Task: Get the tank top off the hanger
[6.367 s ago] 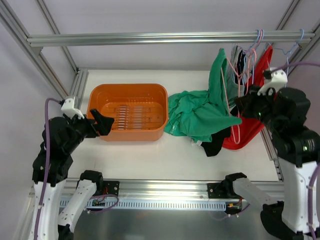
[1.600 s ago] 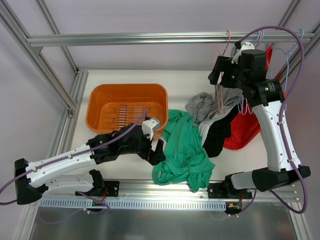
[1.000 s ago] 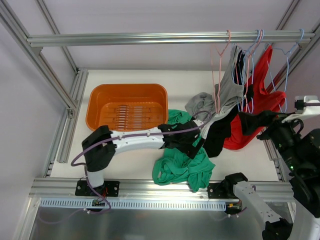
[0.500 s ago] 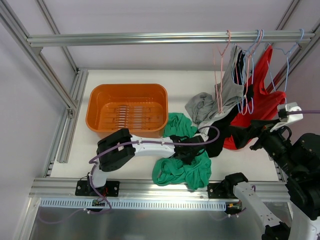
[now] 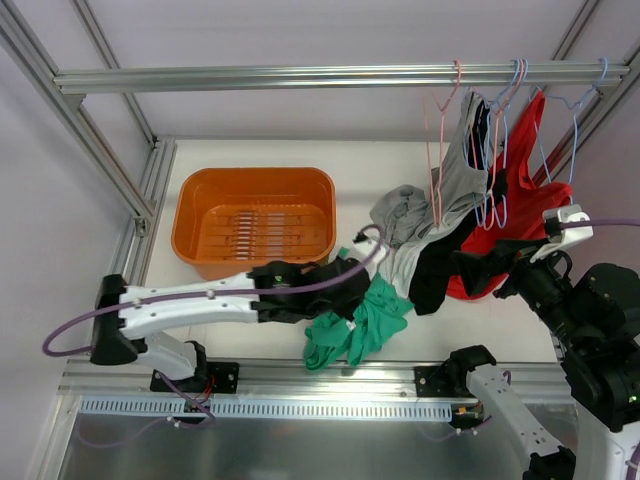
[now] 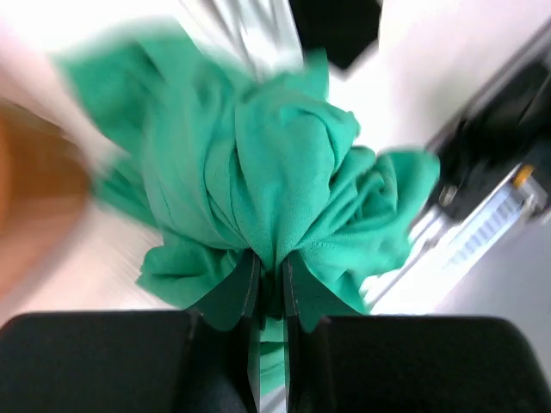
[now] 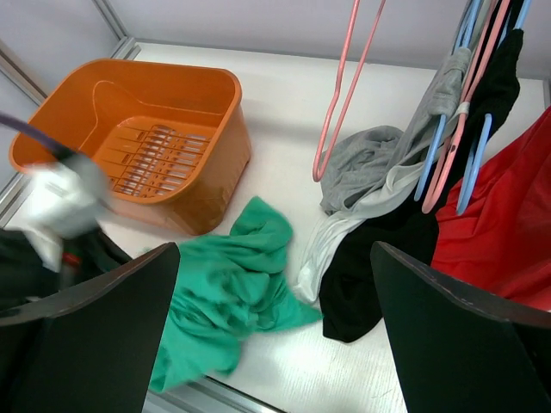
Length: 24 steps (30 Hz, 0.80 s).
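Observation:
The green tank top (image 5: 368,318) is being lifted bunched off the table, off any hanger, with a fold of it (image 6: 275,172) pinched in my left gripper (image 6: 270,260), which is shut on it. In the top view the left gripper (image 5: 347,287) sits at the cloth's left edge, close to the basket's front. An empty pink hanger (image 5: 437,150) hangs from the rail. My right gripper (image 7: 275,249) is open and empty, held above the table's right side (image 5: 478,266), looking down on the green top (image 7: 232,284) and the pink hanger (image 7: 344,95).
An orange basket (image 5: 250,172) stands at the back left. Grey (image 5: 405,212), black (image 5: 435,275) and red (image 5: 515,215) garments droop from blue and pink hangers on the rail (image 5: 300,77) at the right. The table's front rail runs just beyond the green cloth.
My left gripper shut on the green top and began to lift it, bunching the cloth. The left arm reached to the right. The right arm shifted only slightly.

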Each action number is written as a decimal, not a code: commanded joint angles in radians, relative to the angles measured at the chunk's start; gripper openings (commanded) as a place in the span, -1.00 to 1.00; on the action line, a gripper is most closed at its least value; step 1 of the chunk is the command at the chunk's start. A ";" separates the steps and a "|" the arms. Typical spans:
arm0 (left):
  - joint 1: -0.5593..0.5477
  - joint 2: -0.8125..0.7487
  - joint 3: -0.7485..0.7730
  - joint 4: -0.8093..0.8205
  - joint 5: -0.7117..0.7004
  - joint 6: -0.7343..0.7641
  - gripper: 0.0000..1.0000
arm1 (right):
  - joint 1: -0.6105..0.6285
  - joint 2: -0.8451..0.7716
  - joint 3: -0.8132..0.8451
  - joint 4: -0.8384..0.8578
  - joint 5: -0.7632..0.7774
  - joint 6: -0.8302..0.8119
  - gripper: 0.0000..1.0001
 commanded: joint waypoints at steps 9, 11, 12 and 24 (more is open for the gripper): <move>0.009 -0.144 0.507 -0.111 -0.647 0.308 -1.00 | -0.005 -0.003 0.001 0.077 0.046 -0.003 0.99; 0.033 -0.111 0.677 -0.110 -0.687 0.404 -1.00 | -0.005 0.002 0.007 0.075 0.046 0.000 0.99; 0.044 -0.100 0.729 -0.107 -0.678 0.430 -1.00 | -0.005 0.005 0.007 0.075 0.044 0.003 0.99; 0.441 -0.095 0.733 -0.102 -0.500 0.383 -1.00 | -0.005 0.043 0.039 0.101 0.038 0.028 0.99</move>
